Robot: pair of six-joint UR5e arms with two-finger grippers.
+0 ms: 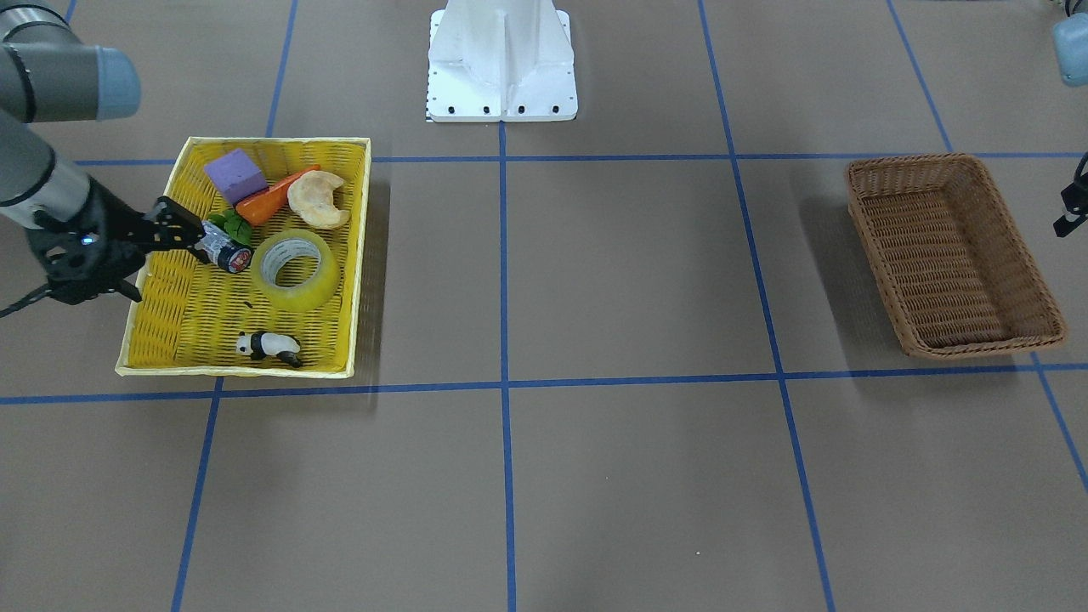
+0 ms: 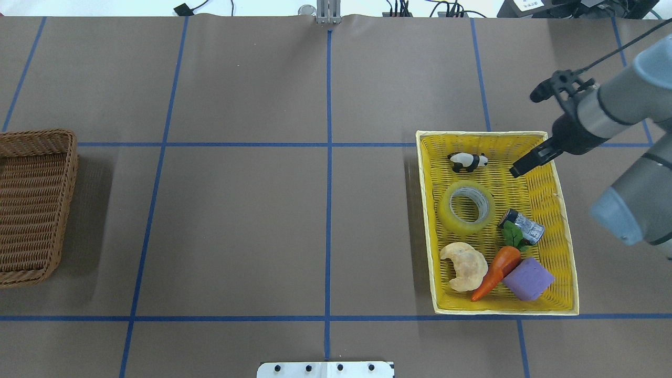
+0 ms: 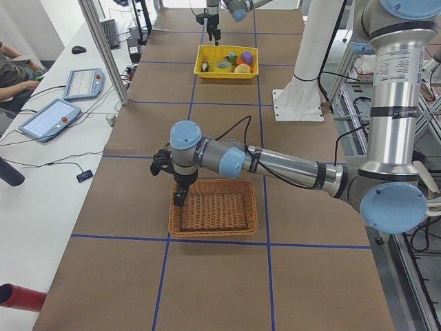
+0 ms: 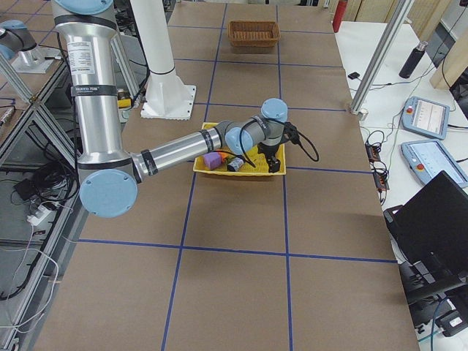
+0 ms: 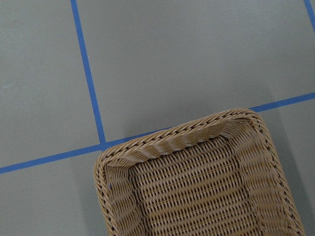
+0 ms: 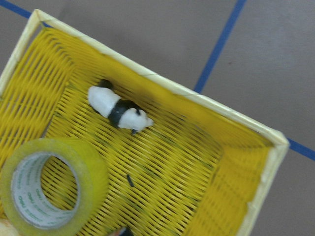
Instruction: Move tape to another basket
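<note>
Overhead exterior: right gripper (image 1: 166, 265) poised over the tray, with the tape in easy reach.
Its fingers look parted and hold nothing. Just beside them, toward the table's middle, the tape (image 2: 466, 206) lies flat with its hole up in the yellow tray (image 2: 472, 134), and a small can (image 2: 522, 226) sits close by. Well apart from these fingers is the basket (image 2: 31, 207), under the left gripper (image 3: 179, 200), whose opening I cannot tell. The right arm is much the nearer to the tape.

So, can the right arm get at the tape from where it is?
Probably yes. The right gripper hangs over the yellow tray, near the tape, which lies flat with nothing on top; the can beside it looks just clear.
</note>
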